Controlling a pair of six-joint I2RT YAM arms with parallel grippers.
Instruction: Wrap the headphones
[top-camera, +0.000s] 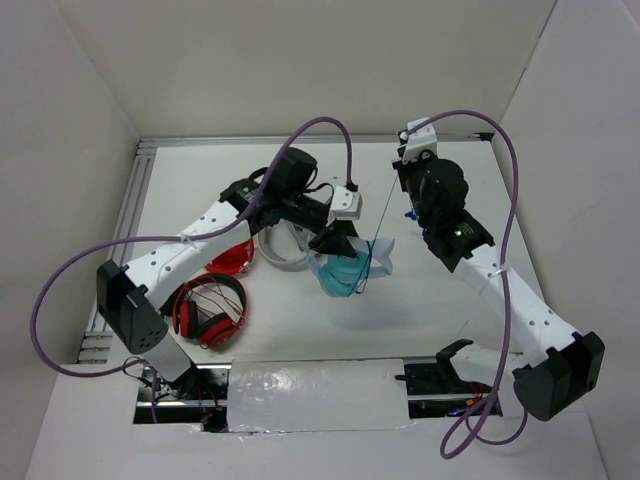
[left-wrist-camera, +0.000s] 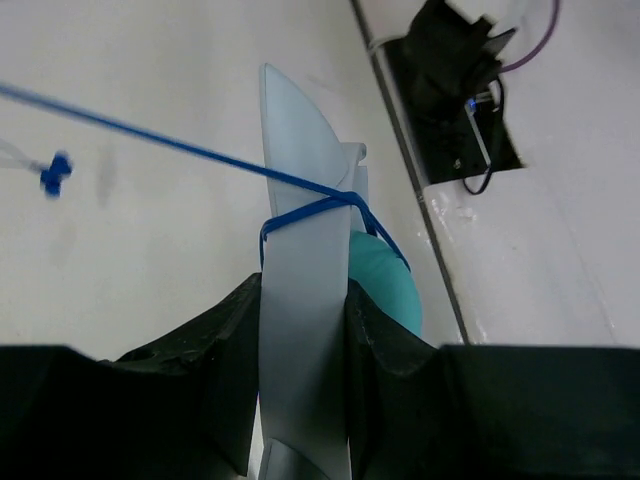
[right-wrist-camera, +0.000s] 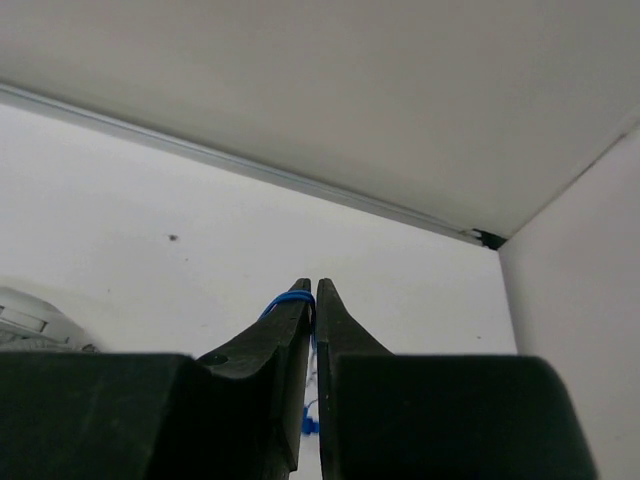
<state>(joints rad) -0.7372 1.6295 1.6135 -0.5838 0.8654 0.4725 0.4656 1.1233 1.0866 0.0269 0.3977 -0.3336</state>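
Observation:
The teal headphones (top-camera: 340, 272) hang near the table's middle, held by their pale blue headband (left-wrist-camera: 300, 300). My left gripper (top-camera: 338, 243) is shut on that band, one jaw on each flat side. A teal ear cup (left-wrist-camera: 388, 285) shows behind the band. The thin blue cable (left-wrist-camera: 315, 208) loops around the band and runs taut up to my right gripper (top-camera: 400, 172), which is raised at the back right. In the right wrist view the right gripper (right-wrist-camera: 313, 290) pinches the cable (right-wrist-camera: 285, 300) between its tips. The blue plug (left-wrist-camera: 52, 172) dangles below.
Red headphones (top-camera: 210, 310) lie at the left near the left arm. Grey-white headphones (top-camera: 280, 252) sit just left of the teal pair. White walls close in the table on three sides. A plastic-covered strip (top-camera: 310, 395) runs along the near edge.

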